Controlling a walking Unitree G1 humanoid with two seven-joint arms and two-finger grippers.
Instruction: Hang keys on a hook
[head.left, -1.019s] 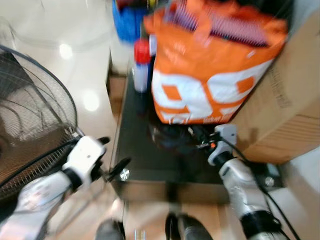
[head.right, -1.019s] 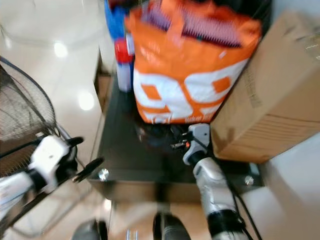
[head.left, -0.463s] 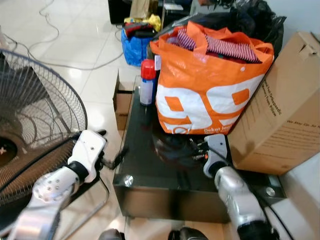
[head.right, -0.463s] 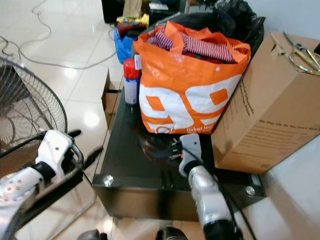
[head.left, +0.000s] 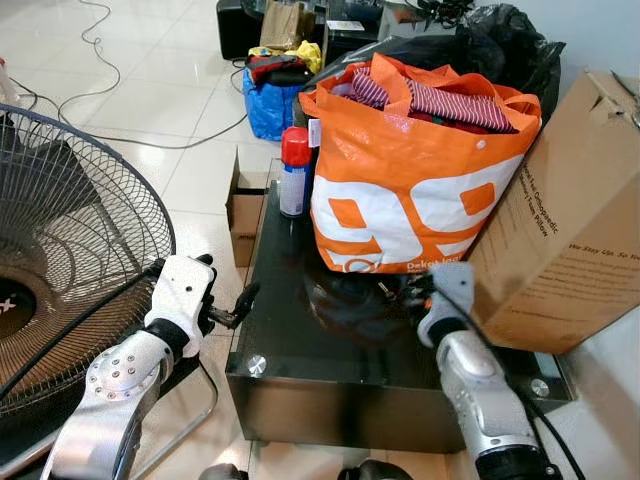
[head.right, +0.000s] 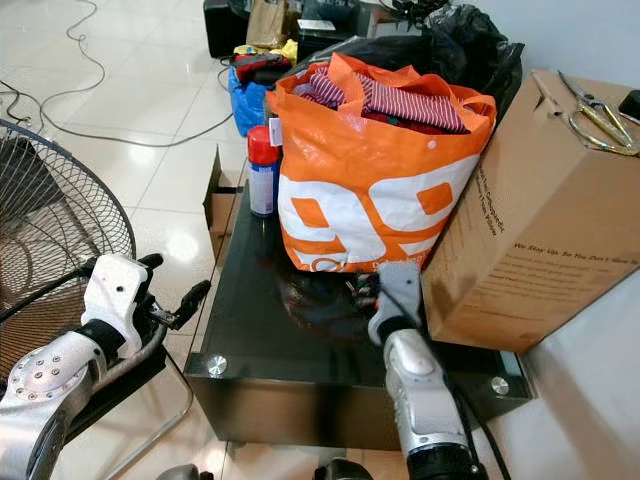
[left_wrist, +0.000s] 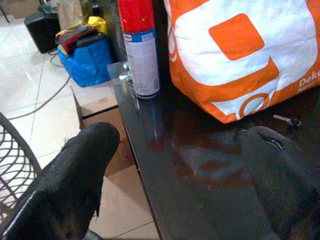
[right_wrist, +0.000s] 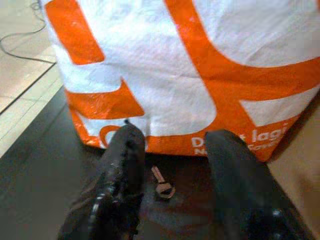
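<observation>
Right tool (right_wrist: 172, 185) spread, well above key (right_wrist: 161, 181) on dark tabletop (head.left: 290, 330) just before orange bag (head.left: 420, 170). Left tool (left_wrist: 175, 185) spread, at tabletop's left edge.

An orange-and-white bag (head.left: 415, 170) stuffed with striped clothes stands on the dark glass surface (head.left: 290, 335), a red-capped spray can (head.left: 294, 172) just beside it. A cardboard box (head.left: 560, 230) leans alongside; a fan (head.left: 70, 260) stands on the tiled floor.

orange bag (right_wrist: 200, 60) printed "lagi", cardboard box (head.right: 540, 230) printed "We Stay Up"
</observation>
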